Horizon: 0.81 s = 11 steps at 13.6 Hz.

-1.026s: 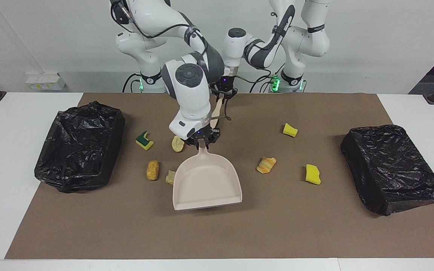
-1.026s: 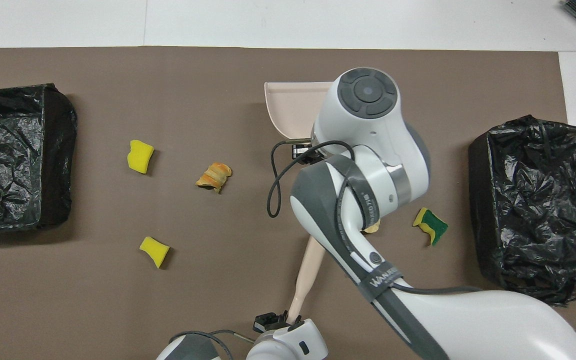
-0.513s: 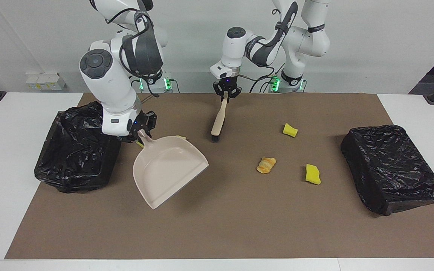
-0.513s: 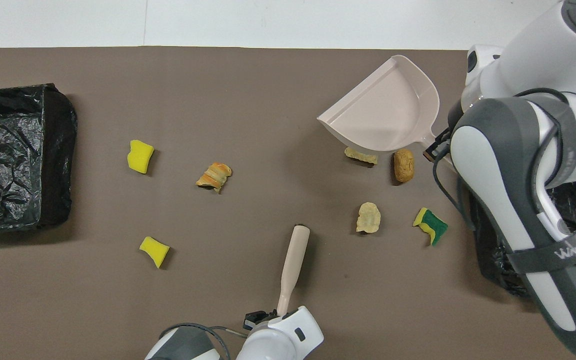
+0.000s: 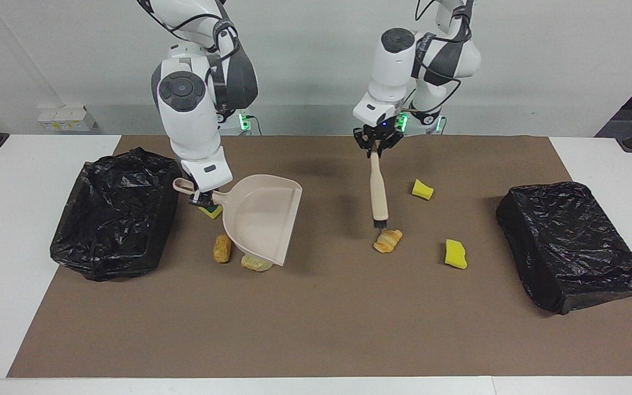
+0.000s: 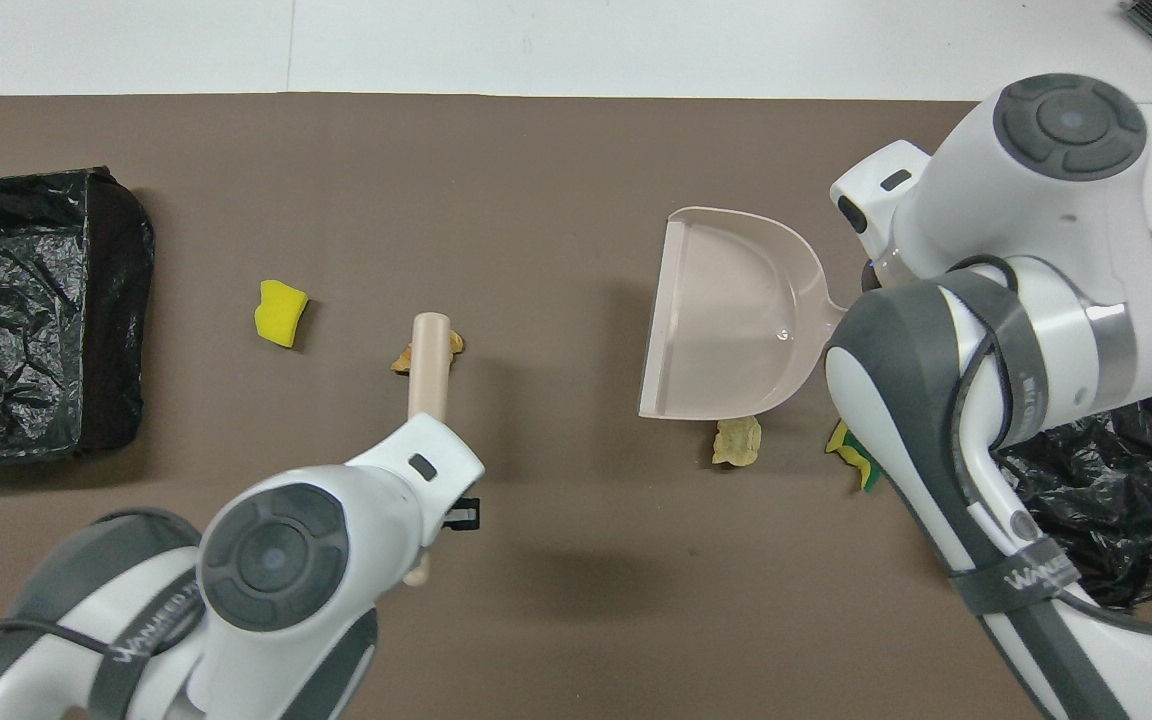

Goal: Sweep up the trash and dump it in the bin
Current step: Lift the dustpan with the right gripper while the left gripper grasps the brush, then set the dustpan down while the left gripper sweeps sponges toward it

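Note:
My right gripper is shut on the handle of the beige dustpan, whose open mouth faces the left arm's end. Trash lies around it: a green-and-yellow sponge under the handle, and two bread chunks by the pan's edge. My left gripper is shut on the top of the beige brush. Its bristles hang beside a croissant piece. Two yellow sponge pieces lie toward the left arm's end.
A black-bagged bin stands at the right arm's end of the brown mat, close to the dustpan handle. Another black-bagged bin stands at the left arm's end. White table borders the mat.
The right arm swung the dustpan toward the bin and turned it over the bread chunks. The left arm carried the brush toward its own end, to the croissant piece.

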Available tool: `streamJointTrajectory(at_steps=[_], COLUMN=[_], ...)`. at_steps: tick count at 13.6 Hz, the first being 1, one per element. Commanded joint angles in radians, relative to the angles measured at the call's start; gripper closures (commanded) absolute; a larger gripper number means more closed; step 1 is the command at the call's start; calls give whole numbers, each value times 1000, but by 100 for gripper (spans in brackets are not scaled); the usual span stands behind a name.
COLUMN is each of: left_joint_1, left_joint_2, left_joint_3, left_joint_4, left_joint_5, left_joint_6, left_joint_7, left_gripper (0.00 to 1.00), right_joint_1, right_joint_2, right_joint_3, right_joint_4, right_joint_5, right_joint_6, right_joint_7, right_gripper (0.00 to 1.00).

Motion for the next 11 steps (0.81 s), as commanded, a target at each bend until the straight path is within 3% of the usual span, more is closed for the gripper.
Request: streamJointTrajectory(at_steps=[1,5,11], left_joint_1=[107,248,462], left_joint_2=[24,64,113], left_joint_3=[-16,-15,-16], left_joint_4=[35,64,65], left_joint_5=[40,48,48], left_joint_6=[-31,-28,38], left_joint_7=[100,264,543], left_gripper=[100,100,100], right_joint_1=[51,192,272], right_joint_2=[-61,-50,8], right_joint_3=[7,6,7], right_joint_4=[-119,-236,-250], right_joint_5=[-19,-22,-24], right_joint_6=[78,193,267], right_joint_7=[-30,180,359], right_gripper=[100,100,100])
